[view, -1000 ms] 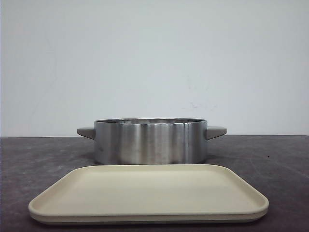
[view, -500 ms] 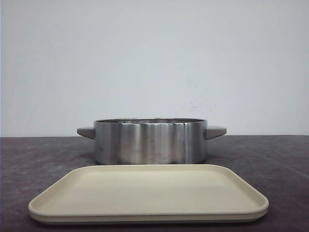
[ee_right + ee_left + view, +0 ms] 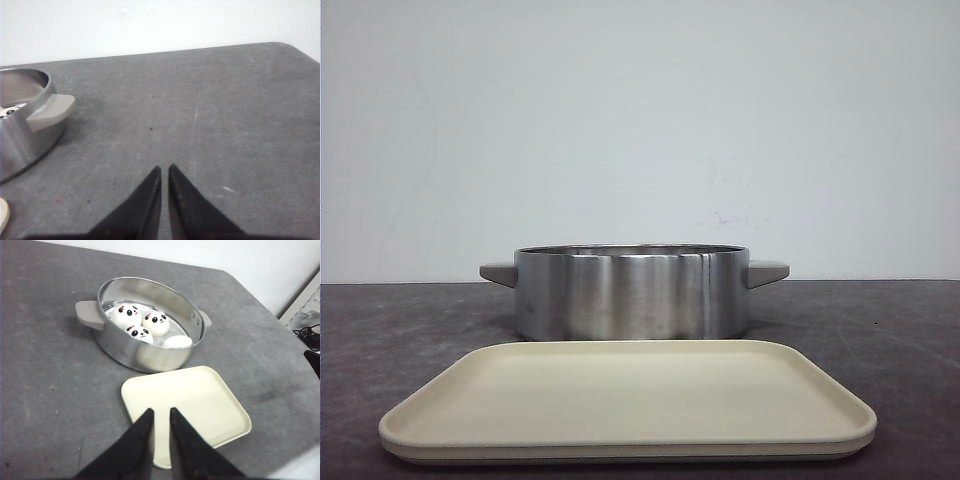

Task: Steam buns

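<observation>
Grey tabletop [image 3: 45,390], white wall behind | four buns [image 3: 142,322] sat inside the steel pot [image 3: 150,352], cream tray [image 3: 620,400] bare | left gripper [image 3: 159,415] and right gripper [image 3: 164,171] nearly closed, holding nothing | likely wrap-up: withdraw clear of the pot rim | fourth bun's face hidden; front view concealed all buns.

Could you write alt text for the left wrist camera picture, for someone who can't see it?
Four white panda-faced buns sit inside a round steel pot with grey handles on a grey table. An empty cream rectangular tray lies beside the pot, right up against it. The left arm's black tool, almost shut and holding nothing, hangs over the tray.
</observation>
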`<action>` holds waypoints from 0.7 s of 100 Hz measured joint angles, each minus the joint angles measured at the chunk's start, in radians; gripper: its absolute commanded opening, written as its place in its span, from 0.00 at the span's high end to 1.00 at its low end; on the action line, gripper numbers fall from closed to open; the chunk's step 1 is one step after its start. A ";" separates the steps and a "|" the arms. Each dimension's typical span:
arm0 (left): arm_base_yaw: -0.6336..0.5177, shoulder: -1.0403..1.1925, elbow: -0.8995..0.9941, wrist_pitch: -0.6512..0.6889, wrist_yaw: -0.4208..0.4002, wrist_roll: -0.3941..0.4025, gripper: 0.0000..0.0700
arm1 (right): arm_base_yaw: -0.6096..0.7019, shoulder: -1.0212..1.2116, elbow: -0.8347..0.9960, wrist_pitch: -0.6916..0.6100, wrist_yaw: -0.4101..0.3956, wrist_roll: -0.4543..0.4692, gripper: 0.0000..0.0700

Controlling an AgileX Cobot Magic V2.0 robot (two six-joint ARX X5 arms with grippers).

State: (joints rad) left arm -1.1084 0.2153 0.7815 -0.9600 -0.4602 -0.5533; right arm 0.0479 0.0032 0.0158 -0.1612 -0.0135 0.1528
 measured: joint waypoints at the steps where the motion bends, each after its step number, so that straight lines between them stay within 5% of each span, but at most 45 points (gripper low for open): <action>1: 0.000 0.000 0.000 0.000 0.000 0.000 0.99 | 0.000 0.000 0.000 0.000 0.000 0.000 0.98; 18: 0.000 0.000 0.000 -0.001 0.000 0.008 0.98 | 0.000 0.000 0.000 0.000 0.000 0.000 0.97; 46: 0.013 0.000 0.000 -0.004 -0.006 0.138 0.98 | 0.000 0.000 0.000 0.000 0.000 0.000 0.98; 70: 0.281 0.000 -0.035 0.237 0.036 0.274 0.98 | 0.000 0.000 0.000 0.000 0.000 0.000 0.97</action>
State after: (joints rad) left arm -0.8276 0.2153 0.7467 -0.7227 -0.4244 -0.2798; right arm 0.0479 0.0032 0.0158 -0.1612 -0.0135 0.1524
